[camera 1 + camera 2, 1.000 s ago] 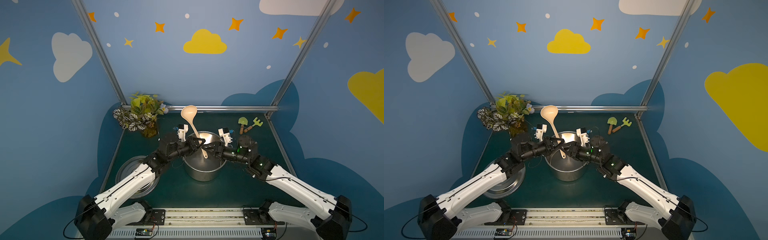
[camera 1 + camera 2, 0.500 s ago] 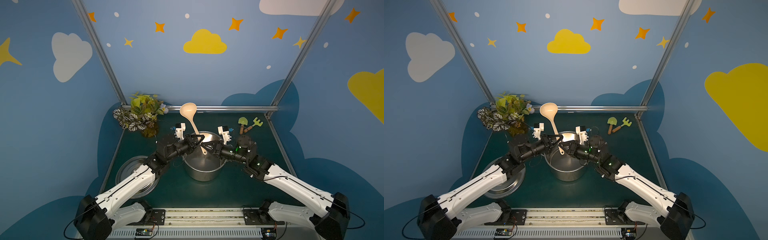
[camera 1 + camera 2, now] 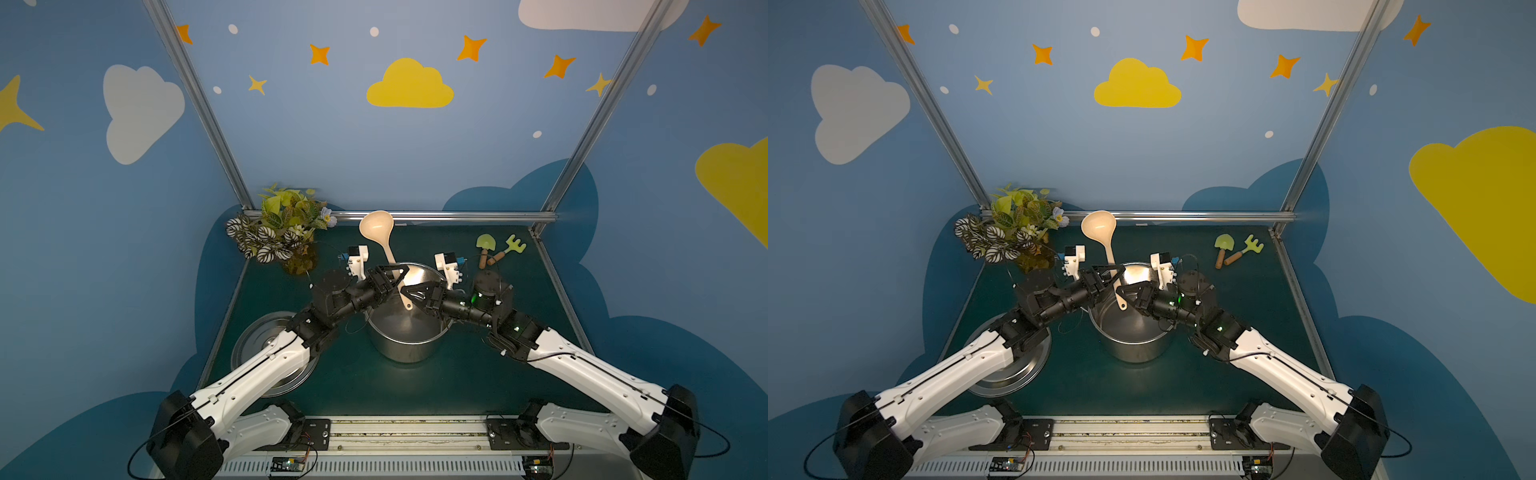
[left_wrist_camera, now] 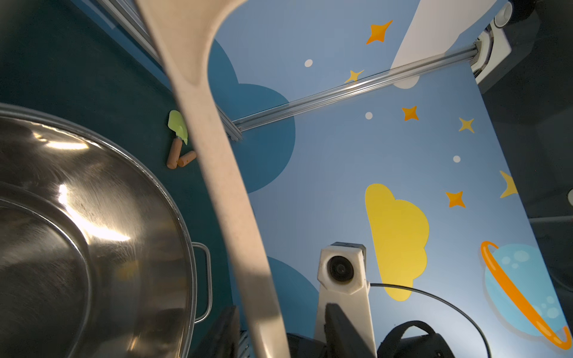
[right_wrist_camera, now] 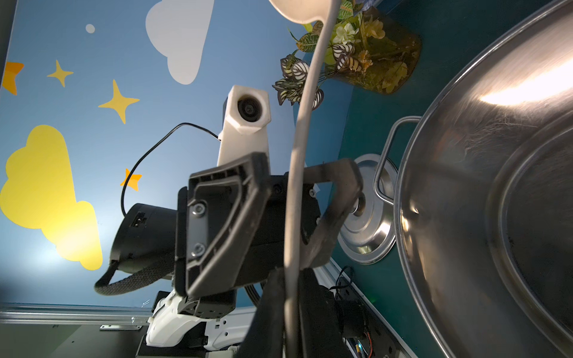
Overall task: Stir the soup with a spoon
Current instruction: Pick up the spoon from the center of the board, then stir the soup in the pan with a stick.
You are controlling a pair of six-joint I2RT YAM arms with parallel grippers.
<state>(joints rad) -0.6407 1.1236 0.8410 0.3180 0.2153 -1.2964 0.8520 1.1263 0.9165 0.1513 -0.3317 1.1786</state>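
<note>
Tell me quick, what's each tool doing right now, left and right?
Left tool: open, its jaws stand either side of the spoon handle without gripping it.
Right tool: closed on the spoon handle.

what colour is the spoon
Plain pale beige all over. The spoon shows best in a top view, bowl up above the pot.

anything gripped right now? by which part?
The right gripper is shut on the ladle, near the bottom end of its handle. The left gripper stands open around the handle further up.
</note>
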